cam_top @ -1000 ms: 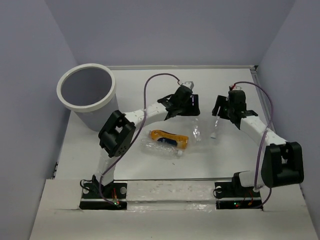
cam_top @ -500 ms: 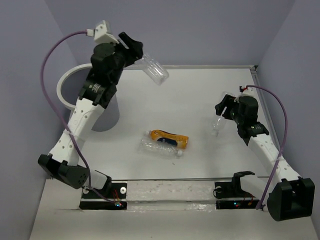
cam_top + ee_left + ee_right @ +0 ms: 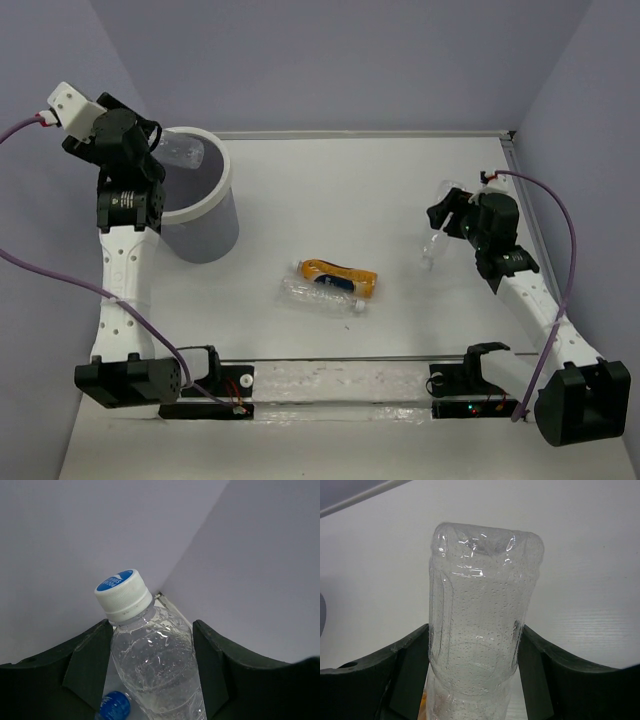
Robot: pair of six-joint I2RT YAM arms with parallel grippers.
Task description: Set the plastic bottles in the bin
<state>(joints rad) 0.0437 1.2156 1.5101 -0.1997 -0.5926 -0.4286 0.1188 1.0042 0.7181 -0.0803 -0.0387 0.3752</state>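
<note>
Tabletop [image 3: 350,190]: left arm [image 3: 125,270] upright beside bin [image 3: 207,235].

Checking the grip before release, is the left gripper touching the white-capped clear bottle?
Touching. The left wrist view shows the white-capped clear bottle wedged between both fingers of the left gripper, no gap showing.

The capped bottle [image 3: 155,665] is clear, glossy plastic, crinkled and speckled with droplets; its cap [image 3: 123,597] is ridged white plastic with a blue printed top. The fingers [image 3: 85,667] of the left gripper [image 3: 152,627] look matt black (a dull, faintly grainy plastic). The right-hand bottle [image 3: 480,615] is see-through too, finely beaded all over. On the smooth, matt white table [image 3: 330,180] the orange bottle [image 3: 345,274] has a shine. The bin [image 3: 205,228] is smooth-walled matt grey.
</note>
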